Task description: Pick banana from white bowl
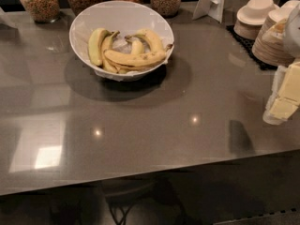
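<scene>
Distance decides the coming move: the hand (285, 95) hangs far to the right of the white bowl (123, 17) and a little in front of it, well apart. Whether the hand is apart or together, I cannot tell. The banana (136, 58) lies on top at the front of the white bowl, its long axis left to right, dark tip toward the hand. Right of the white bowl the tabletop (197, 102) is open; jars (41, 1) stand just behind it.

Glossy grey table (140, 139); tool (282, 104) above its right side. Well left of tool: white bowl (84, 25), jars (41, 1) beyond. Stacked dishes (255, 14) on mat (243, 42) behind tool.
</scene>
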You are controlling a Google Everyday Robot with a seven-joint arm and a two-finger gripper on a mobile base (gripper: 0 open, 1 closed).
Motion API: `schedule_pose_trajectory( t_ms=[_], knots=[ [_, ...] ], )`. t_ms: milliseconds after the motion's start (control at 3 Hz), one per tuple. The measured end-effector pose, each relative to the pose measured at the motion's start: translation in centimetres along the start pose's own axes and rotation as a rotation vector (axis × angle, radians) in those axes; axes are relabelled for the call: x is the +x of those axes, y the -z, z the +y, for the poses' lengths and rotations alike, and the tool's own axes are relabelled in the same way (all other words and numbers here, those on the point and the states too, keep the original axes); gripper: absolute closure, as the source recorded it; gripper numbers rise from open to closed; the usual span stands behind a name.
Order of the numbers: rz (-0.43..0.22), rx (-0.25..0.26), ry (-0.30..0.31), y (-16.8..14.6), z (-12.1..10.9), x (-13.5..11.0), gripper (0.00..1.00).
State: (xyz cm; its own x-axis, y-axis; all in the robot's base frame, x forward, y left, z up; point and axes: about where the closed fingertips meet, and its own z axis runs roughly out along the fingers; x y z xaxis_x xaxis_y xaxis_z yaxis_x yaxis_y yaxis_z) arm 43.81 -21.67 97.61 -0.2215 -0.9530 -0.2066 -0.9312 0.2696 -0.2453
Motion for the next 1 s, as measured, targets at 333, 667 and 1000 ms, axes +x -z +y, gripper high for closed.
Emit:
schedule_pose_trajectory(
  t_ms=[333, 667, 1000],
  knots=[
    [-0.001, 0.000, 0.001, 0.0, 0.0, 0.0, 0.00],
    [-0.069, 0.017, 0.063, -0.1, -1.0, -2.8, 0.00],
    [-0.141, 0.030, 0.122, -0.3, -2.1, -5.7, 0.00]
  ],
)
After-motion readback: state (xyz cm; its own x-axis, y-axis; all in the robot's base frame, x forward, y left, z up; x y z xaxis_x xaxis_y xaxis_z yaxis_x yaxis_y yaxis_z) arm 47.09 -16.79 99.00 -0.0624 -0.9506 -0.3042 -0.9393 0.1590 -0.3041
